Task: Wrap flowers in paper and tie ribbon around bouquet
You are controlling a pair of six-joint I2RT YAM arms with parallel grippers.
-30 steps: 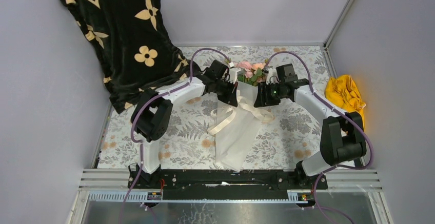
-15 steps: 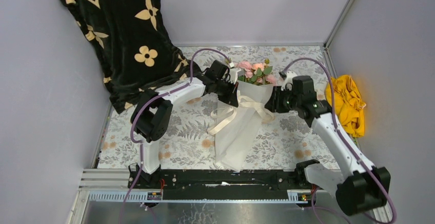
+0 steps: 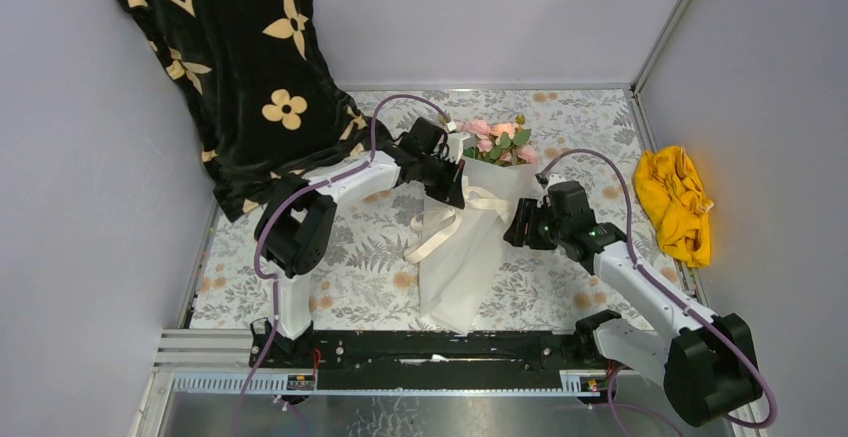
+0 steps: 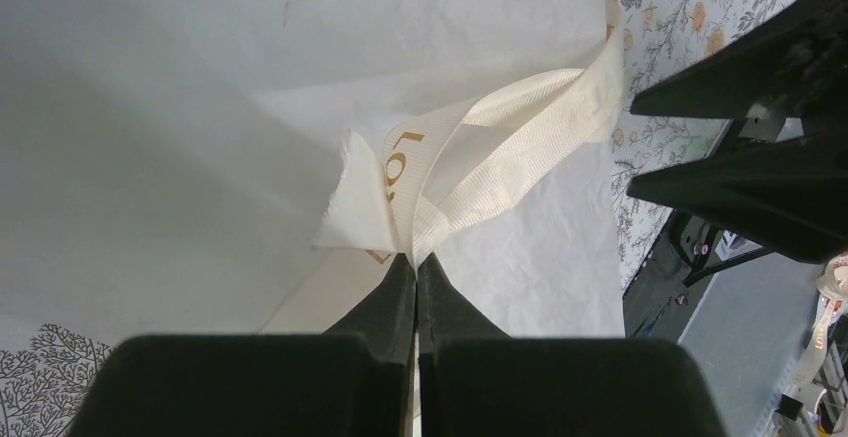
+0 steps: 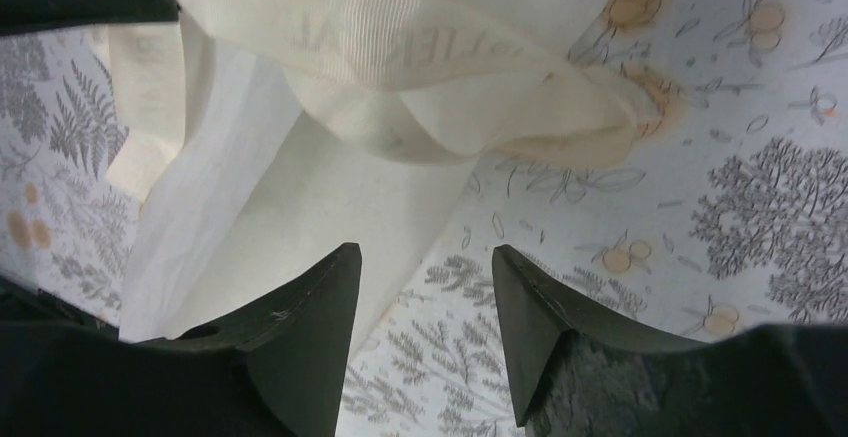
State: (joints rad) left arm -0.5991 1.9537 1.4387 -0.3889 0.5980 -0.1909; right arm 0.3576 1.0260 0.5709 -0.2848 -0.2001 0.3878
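Ribbon [image 4: 520, 127] pinched, loop slack: the bow could slip.
My left gripper [image 4: 416, 257] is clamped on the ribbed cream satin at the left flank of the bouquet [image 3: 470, 247]. My right gripper [image 5: 425, 257], jaws apart and empty, hangs just right of it over a flat loop. If I tug hard, the thin creased paper [image 4: 180, 107] may crumple, tipping the pink flowers [image 3: 495, 137] at its top.

From my remote station I see a black flower-print cloth [image 3: 230, 47] draped left, a crumpled yellow cloth [image 3: 677, 202] right, both on the leaf-patterned tablecloth [image 3: 370, 257].
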